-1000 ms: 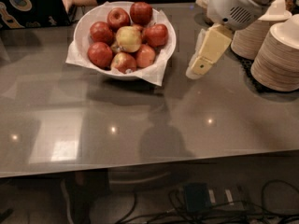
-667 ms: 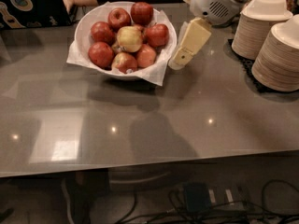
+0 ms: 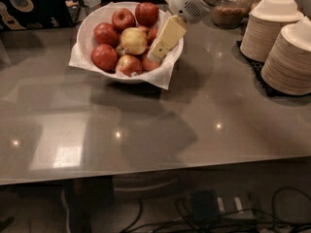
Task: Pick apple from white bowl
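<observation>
A wide white bowl (image 3: pixel 92 18) lined with white paper stands at the back left of the grey table. It holds several deep red apples, a smaller mottled one (image 3: pixel 129 64) at the front, and one pale yellow apple (image 3: pixel 134 39) with a faint red blush in the middle. My gripper (image 3: pixel 158 52) hangs from the white arm at the top. Its cream-coloured fingers (image 3: pixel 166 37) point down and left over the bowl's right side, just right of the pale yellow apple. They cover part of the red apples there.
Two stacks of beige paper plates (image 3: pixel 290 57) stand at the right, with a glass jar (image 3: pixel 230 11) behind them. A person with a dark laptop (image 3: pixel 29 6) sits at the far left. Cables lie on the floor under the table.
My gripper has moved left from beside the plate stacks to over the bowl's right side. The view of the table has stayed the same. The apples have not moved.
</observation>
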Robot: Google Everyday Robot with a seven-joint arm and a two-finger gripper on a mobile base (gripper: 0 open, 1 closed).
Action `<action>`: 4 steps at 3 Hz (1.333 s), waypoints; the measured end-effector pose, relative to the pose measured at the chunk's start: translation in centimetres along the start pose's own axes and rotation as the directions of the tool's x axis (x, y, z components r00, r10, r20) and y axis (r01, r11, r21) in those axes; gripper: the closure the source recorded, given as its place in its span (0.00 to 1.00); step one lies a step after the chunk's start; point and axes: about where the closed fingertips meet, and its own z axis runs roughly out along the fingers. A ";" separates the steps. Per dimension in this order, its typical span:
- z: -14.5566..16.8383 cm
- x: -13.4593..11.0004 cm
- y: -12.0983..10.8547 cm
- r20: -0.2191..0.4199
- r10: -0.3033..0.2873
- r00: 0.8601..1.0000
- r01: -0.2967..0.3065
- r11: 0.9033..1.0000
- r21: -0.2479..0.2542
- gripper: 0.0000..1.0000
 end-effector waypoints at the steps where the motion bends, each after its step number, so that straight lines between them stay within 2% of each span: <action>1: 0.0 0.0 0.0 0.000 0.000 1.000 0.000 1.000 0.000 0.00; 2: 0.3 -0.3 -0.3 0.003 -0.016 1.000 0.016 1.000 0.012 0.00; 3: 1.7 -1.3 -1.3 0.044 -0.036 0.998 0.035 0.999 0.013 0.00; 4: 3.8 -2.2 -1.9 0.094 -0.035 0.995 0.035 0.999 -0.001 0.15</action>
